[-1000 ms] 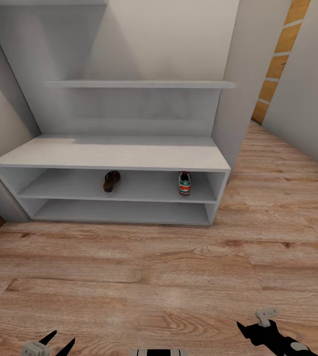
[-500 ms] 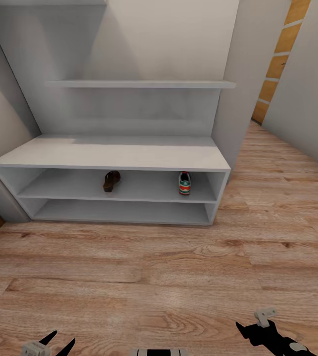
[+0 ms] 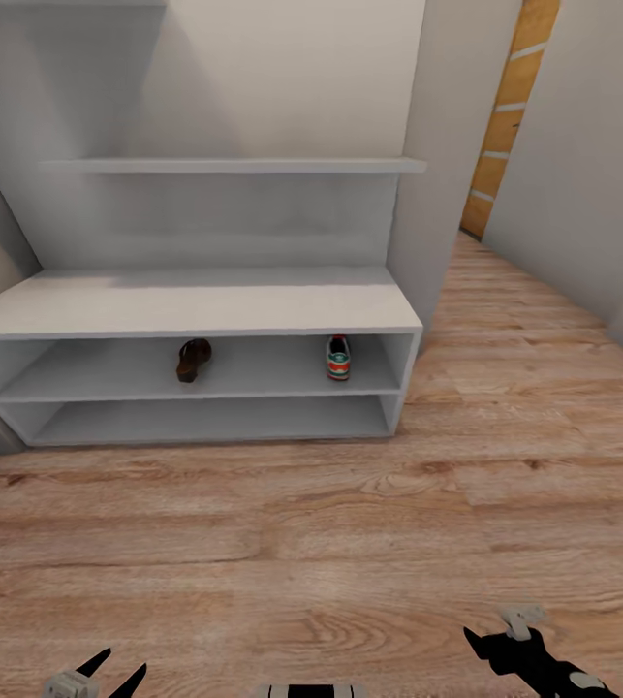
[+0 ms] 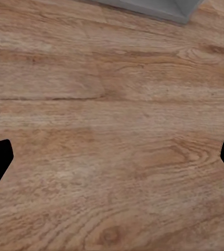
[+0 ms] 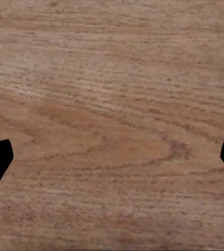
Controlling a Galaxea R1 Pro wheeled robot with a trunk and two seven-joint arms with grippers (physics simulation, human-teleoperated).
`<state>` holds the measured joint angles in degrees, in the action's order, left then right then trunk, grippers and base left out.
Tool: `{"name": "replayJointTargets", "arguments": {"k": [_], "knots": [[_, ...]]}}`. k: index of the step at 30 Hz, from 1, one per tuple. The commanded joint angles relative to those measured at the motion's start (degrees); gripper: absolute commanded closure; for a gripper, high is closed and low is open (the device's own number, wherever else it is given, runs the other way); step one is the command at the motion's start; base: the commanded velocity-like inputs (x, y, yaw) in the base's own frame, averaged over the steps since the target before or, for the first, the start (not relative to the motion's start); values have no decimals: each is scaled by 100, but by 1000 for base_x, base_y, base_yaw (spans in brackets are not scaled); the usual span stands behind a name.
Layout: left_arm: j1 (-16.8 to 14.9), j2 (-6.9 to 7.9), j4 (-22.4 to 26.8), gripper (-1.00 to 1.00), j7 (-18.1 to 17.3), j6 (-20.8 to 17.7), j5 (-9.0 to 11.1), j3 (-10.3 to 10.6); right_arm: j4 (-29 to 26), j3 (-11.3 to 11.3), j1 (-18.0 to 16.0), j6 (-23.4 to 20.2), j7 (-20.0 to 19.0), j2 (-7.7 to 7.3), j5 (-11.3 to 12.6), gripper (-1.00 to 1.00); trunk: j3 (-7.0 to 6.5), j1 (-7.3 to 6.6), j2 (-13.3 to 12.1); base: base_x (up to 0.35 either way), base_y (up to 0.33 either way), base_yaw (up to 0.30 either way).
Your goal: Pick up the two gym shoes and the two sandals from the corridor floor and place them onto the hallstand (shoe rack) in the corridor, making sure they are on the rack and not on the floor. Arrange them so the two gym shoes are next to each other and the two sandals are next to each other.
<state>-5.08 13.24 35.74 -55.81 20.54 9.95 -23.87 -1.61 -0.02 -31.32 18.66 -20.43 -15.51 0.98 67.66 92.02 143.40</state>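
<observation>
Hallstand (image 3: 195, 305), pale grey, holds one sandal (image 3: 193, 360) and one gym shoe (image 3: 338, 357) on its upper open shelf, well apart, sandal near the shelf's middle. View has swung rightward since a second ago; rack contents unmoved. Left gripper (image 3: 109, 669) and right gripper (image 3: 505, 645) both spread wide, empty, over corridor floor (image 3: 350, 543). Judged: turning to fetch the remaining pair-mates.

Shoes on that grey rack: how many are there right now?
2. A brown sandal sits near the middle of the hallstand's upper open shelf, and a gym shoe sits well apart toward that shelf's right end. Others may be out of the camera's sight.
</observation>
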Motion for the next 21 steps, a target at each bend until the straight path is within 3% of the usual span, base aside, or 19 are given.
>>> {"name": "replayJointTargets", "arguments": {"k": [1,8,21], "knots": [[-2,-1,-6,-100,-27,20,13,-8,9,-5,-3,16,-25,-2,66,-100,4,-1,2,0,0,-284],[-2,-5,-6,-100,-27,20,10,-4,11,-18,-1,15,-25,-5,334,-100,4,-1,2,0,0,-293],[-2,-10,-43,-100,-27,20,12,-4,11,-16,10,15,-22,4,391,-100,4,-1,2,0,0,-299]]}}
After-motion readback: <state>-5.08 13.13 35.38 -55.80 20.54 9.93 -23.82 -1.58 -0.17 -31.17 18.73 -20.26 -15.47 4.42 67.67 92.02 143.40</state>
